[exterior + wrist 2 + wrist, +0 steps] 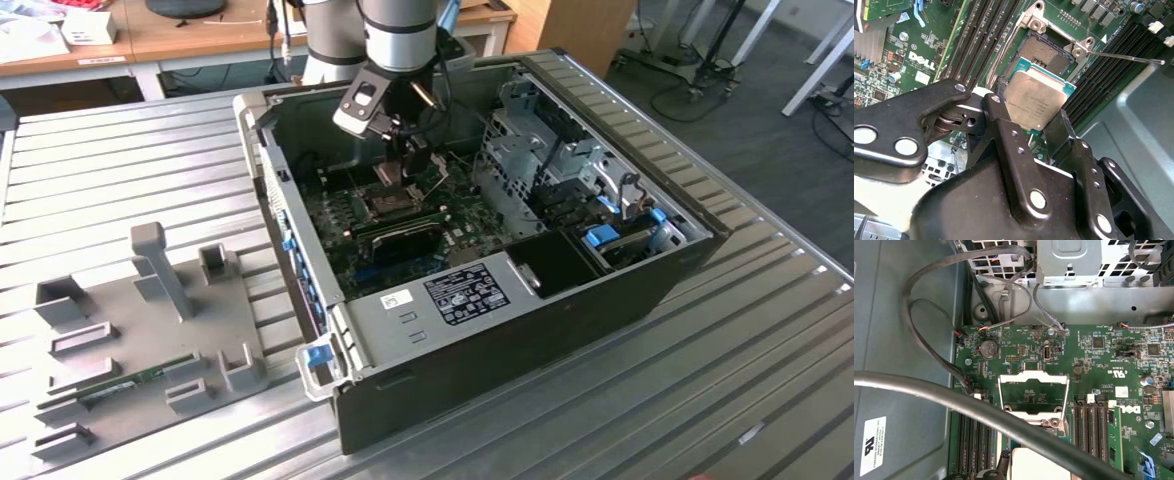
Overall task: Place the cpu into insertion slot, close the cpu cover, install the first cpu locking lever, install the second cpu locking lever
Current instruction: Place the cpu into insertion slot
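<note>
One cpu [1036, 97], one slot [1045, 50], one cover [1034, 374]. One gripper [1030, 114], two fingers [1004, 125]. One motherboard [1094, 347], one coin cell [988, 348], two banks of memory slots [1093, 430]. One case [561, 320]. One tray [127, 335].

- In the exterior view I get even room light; the table [747, 340] is bright, the inside of the computer case [534, 340] dim.
- In the second wrist view, pale glare sits on the cpu [1036, 97]; the black gripper [1026, 112] clamped on it looks soft.
- In the first wrist view the thick cable [979, 407] is blurred, the motherboard [1094, 355] evenly lit.
</note>
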Tool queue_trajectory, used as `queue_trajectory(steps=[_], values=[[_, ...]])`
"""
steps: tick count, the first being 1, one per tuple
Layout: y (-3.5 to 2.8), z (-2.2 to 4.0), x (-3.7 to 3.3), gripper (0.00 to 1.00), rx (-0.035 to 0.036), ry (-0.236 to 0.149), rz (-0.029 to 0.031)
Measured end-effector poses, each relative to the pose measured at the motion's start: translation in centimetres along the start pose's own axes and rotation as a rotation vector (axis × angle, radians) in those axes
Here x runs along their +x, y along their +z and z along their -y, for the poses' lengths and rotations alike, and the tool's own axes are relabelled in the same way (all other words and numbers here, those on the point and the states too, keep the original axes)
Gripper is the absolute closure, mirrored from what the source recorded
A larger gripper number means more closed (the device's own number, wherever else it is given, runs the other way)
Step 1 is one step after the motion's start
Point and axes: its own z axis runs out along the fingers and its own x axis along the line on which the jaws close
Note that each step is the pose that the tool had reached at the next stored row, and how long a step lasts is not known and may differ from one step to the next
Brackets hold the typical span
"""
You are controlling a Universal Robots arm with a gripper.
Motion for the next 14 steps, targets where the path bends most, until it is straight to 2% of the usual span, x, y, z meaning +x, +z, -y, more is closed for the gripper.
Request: queue_trajectory(steps=[9, 14], values=[[0.67, 0.18, 0.0, 0.45, 0.0, 0.0, 0.0002], [1.0, 0.32, 0.3, 0.45, 0.0, 0.008, 0.0009]])
